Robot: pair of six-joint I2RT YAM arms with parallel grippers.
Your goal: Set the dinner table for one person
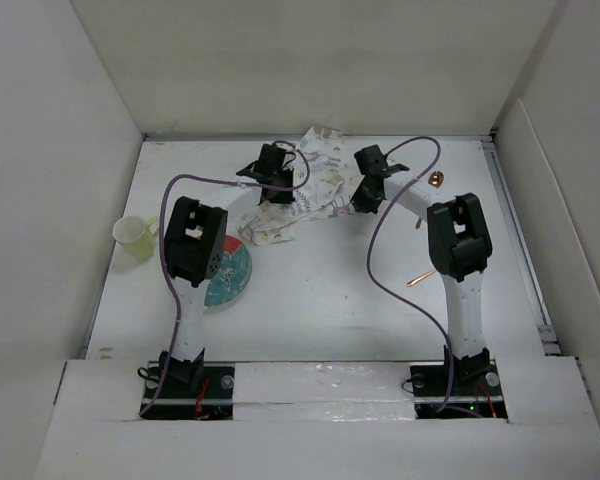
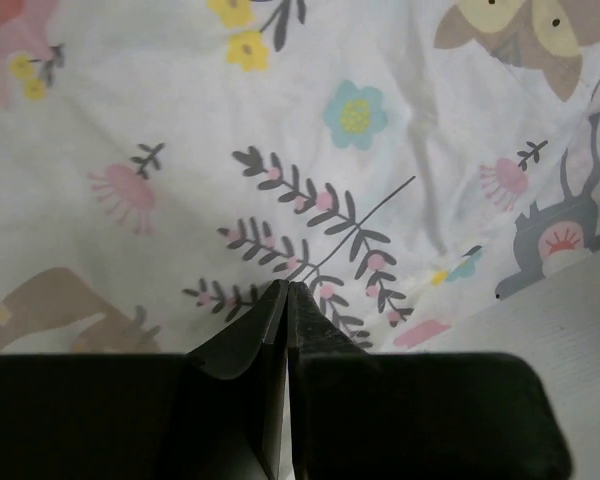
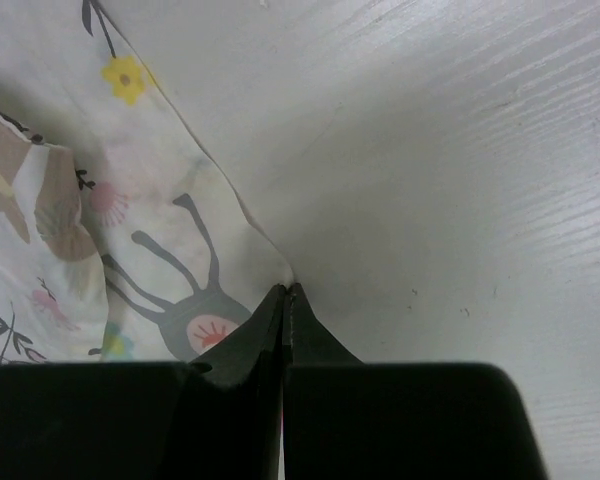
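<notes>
Bench (image 1: 330,300): white, matte, fills the floor of the walled enclosure, arm bases at its near edge. Floral placemat (image 1: 318,180) lies crumpled on the bench at far centre, between the two tools, not spread flat. Left tool (image 1: 276,192) is over the placemat's left part. In the left wrist view its fingers are pressed together, tips (image 2: 287,287) against the printed cloth (image 2: 310,130); cannot tell whether a fold is caught between them. Right tool (image 1: 364,203) is at the placemat's right edge. In the right wrist view its fingers are closed, and the cloth's edge (image 3: 150,250) runs to a point at the tips (image 3: 288,288), pinched there, with bare bench (image 3: 460,150) beside it. A teal and red plate (image 1: 232,280) is partly hidden under the left arm. A pale cup (image 1: 132,235) stands left of it, near the wall. Two copper-coloured utensils lie to the right, one (image 1: 435,180) far and one (image 1: 421,279) nearer; type not resolvable.
</notes>
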